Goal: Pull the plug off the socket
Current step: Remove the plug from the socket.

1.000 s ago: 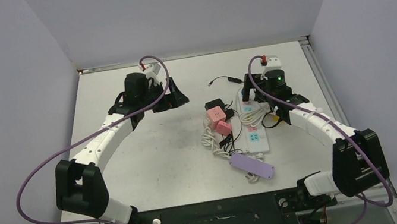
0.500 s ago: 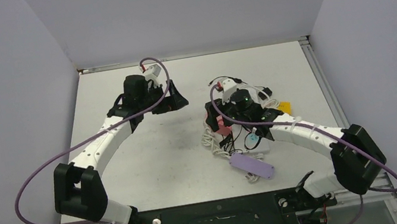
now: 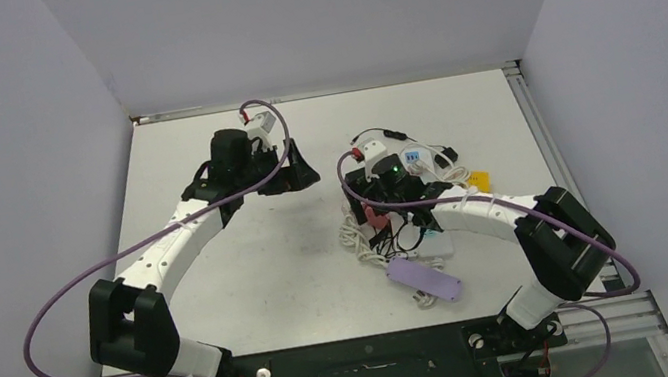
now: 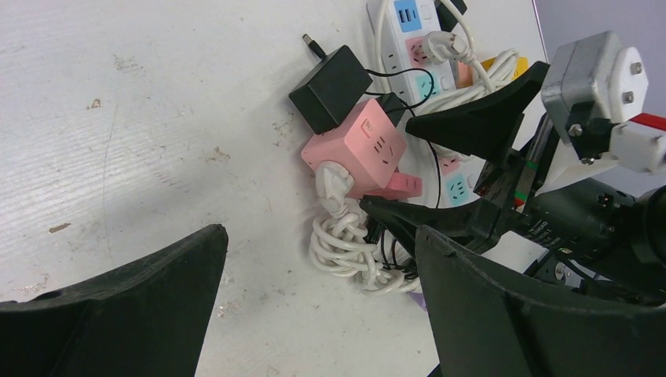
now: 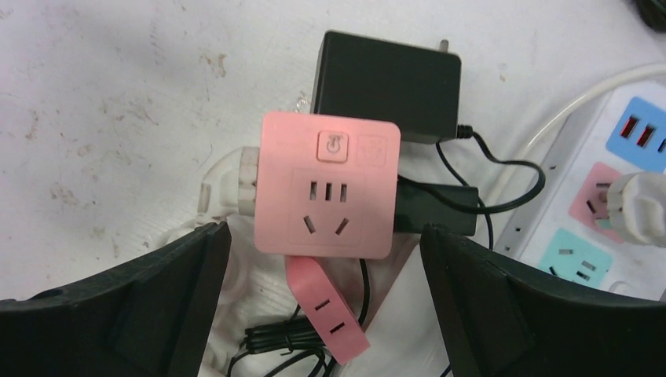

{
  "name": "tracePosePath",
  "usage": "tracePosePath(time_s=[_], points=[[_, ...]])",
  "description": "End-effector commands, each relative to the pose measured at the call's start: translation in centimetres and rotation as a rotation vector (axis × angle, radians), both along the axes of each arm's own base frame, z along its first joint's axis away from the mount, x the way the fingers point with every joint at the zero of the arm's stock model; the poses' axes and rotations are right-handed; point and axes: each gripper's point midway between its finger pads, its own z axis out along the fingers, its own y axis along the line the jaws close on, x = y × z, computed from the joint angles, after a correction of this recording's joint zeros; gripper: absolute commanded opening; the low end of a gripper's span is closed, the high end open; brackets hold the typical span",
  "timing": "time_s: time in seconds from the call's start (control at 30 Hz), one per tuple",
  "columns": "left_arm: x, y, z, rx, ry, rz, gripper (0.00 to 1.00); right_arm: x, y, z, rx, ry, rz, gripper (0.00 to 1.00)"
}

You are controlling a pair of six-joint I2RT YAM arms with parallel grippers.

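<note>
A pink cube socket (image 5: 328,184) lies on the table with a white plug (image 5: 228,184) in its left side and a black plug (image 5: 436,206) in its right side. My right gripper (image 5: 320,236) is open and hovers just above the cube, one finger on each side, touching nothing. In the top view the right gripper (image 3: 373,194) hides most of the cube. My left gripper (image 3: 292,170) is open and empty, to the left of the cube (image 4: 357,153), over bare table.
A black adapter (image 5: 386,75) lies behind the cube and a flat pink adapter (image 5: 326,318) in front of it. A white power strip (image 5: 605,204) with a white plug sits to the right. A coiled white cable (image 4: 345,251) and a purple strip (image 3: 423,280) lie nearer.
My right arm has swung left from above the white power strip to above the pink cube socket. My left gripper has shifted slightly toward the front.
</note>
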Motion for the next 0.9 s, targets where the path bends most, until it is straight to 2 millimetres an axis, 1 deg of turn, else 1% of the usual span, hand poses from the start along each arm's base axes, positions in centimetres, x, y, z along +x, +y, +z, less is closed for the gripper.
tracePosePath(time_s=[0.0, 0.03, 0.1, 0.2, 0.3, 0.4, 0.5, 0.6, 0.7, 0.77, 0.87], points=[[-0.1, -0.6, 0.7, -0.007, -0.028, -0.026, 0.86, 2.7, 1.7, 2.8, 0.057, -0.103, -0.015, 0.98], [-0.1, -0.7, 0.6, -0.006, -0.026, -0.029, 0.86, 2.8, 1.9, 2.7, 0.060, -0.102, -0.013, 0.99], [-0.2, -0.9, 0.4, -0.004, -0.022, -0.034, 0.86, 3.1, 2.1, 2.2, 0.054, -0.094, -0.011, 0.93], [-0.3, -1.1, 0.2, -0.001, -0.019, -0.040, 0.86, 3.3, 2.3, 1.7, 0.044, -0.086, -0.005, 0.90], [-0.3, -1.2, 0.0, 0.002, -0.015, -0.046, 0.86, 3.4, 2.4, 1.5, 0.039, -0.084, -0.003, 0.83], [-0.4, -1.3, -0.1, 0.004, -0.013, -0.047, 0.86, 3.5, 2.6, 1.5, 0.050, -0.088, -0.004, 0.68], [-0.3, -1.0, 0.1, -0.001, -0.021, -0.022, 0.86, 3.6, 2.9, 1.6, 0.069, -0.097, 0.001, 0.45], [-0.2, -0.8, 0.6, -0.026, -0.046, 0.001, 0.86, 3.6, 3.3, 2.3, 0.099, -0.118, 0.014, 0.25], [-0.1, -0.8, 0.7, -0.056, -0.047, 0.011, 0.86, 3.5, 3.5, 3.3, 0.134, -0.156, 0.023, 0.13], [0.0, -0.9, 0.4, -0.075, -0.026, 0.007, 0.87, 3.2, 3.8, 4.1, 0.168, -0.178, 0.042, 0.06], [0.0, -1.4, -0.2, -0.123, 0.027, -0.013, 0.88, 2.2, 4.3, 5.8, 0.249, -0.240, 0.085, 0.05]])
